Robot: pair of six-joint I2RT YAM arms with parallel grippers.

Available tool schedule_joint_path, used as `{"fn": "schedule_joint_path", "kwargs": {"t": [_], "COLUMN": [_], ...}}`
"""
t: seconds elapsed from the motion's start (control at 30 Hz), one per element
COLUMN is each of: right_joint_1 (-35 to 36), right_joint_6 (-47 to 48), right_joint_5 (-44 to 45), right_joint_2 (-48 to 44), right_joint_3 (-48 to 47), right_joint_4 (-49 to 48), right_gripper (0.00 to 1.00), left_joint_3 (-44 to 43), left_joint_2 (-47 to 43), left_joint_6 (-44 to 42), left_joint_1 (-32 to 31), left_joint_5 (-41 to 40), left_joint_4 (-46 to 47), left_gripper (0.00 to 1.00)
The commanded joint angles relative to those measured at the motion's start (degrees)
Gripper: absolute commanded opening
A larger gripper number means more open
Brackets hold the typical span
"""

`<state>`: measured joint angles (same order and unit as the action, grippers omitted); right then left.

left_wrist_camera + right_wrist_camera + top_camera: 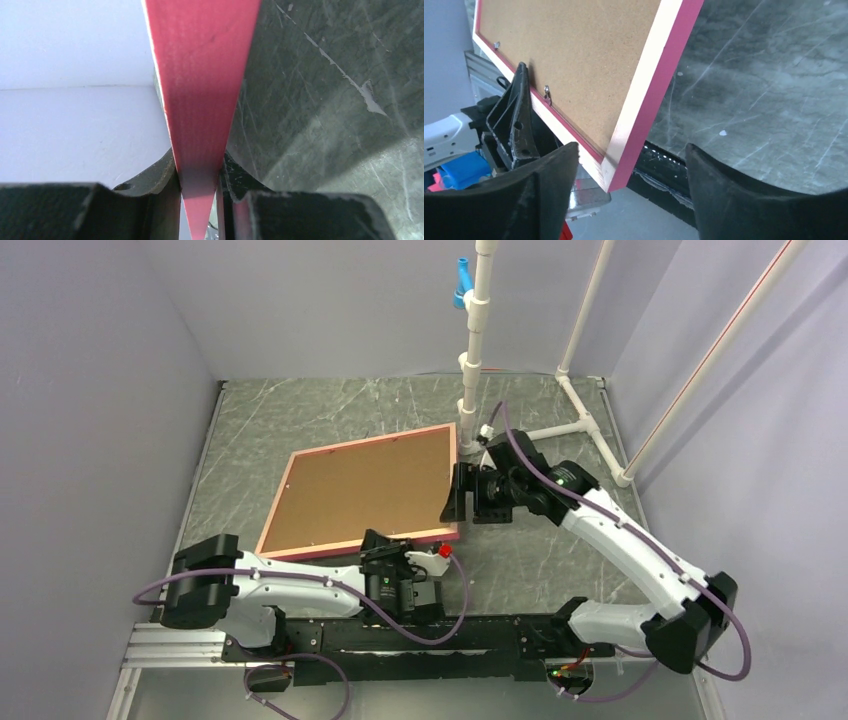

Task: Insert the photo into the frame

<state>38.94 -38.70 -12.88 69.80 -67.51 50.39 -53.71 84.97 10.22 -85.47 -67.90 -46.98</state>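
Observation:
The frame [330, 548], salmon-pink edged, is held back up above the table's middle with a brown backing board [360, 490] filling it. No photo shows in any view. My left gripper [388, 543] is at the frame's near edge. In the left wrist view its jaws press both sides of the red frame edge [202, 90], with the left gripper [200, 185] shut on it. My right gripper [458, 492] is at the frame's right side. In the right wrist view the right gripper [631, 165] stands open, and the frame's corner [659, 85] lies between the wide-apart fingers, touching neither.
A white pipe stand [470, 370] rises just behind the frame's far right corner, with a blue clip [461, 285] high on it. More white pipes [590, 430] run across the back right. Grey walls close in on the left, back and right. A metal rail [180, 645] lines the near edge.

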Motion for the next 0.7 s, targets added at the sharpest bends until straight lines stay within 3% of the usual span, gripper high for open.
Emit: {"fn": "schedule_joint_path", "kwargs": {"t": [0.0, 0.03, 0.07, 0.2, 0.4, 0.5, 0.67], "right_joint_1": [0.12, 0.09, 0.09, 0.09, 0.10, 0.11, 0.19], "right_joint_6": [2.53, 3.49, 4.61, 10.14, 30.45, 42.72, 59.42], "right_joint_5": [5.54, 6.87, 7.90, 11.44, 11.18, 5.69, -9.13], "right_joint_2": [-7.77, -9.98, -12.03, -20.51, -34.89, -40.94, -45.36], "right_joint_3": [-1.53, -1.33, -0.93, 2.66, 12.60, 16.90, 21.42], "right_joint_4": [-5.29, -6.70, -8.27, -15.59, -31.30, -37.94, -41.21], "right_gripper": [0.88, 0.98, 0.99, 1.00, 1.00, 1.00, 1.00], "left_joint_3": [-5.05, -5.69, -6.16, -8.34, -9.61, -9.25, -7.57], "left_joint_2": [-4.36, -4.88, -5.50, -8.65, -16.21, -20.83, -27.37], "left_joint_6": [5.11, 4.94, 4.56, 4.10, 2.65, 1.53, -0.25], "left_joint_1": [-0.61, -0.85, -1.03, -1.70, -2.48, -2.69, -2.71], "left_joint_5": [-1.30, -1.07, -0.69, 2.07, 10.73, 16.94, 28.30], "left_joint_4": [-1.54, -2.25, -2.61, -4.20, -3.56, -1.66, 1.76], "left_gripper": [0.04, 0.03, 0.02, 0.00, 0.00, 0.00, 0.00]}}
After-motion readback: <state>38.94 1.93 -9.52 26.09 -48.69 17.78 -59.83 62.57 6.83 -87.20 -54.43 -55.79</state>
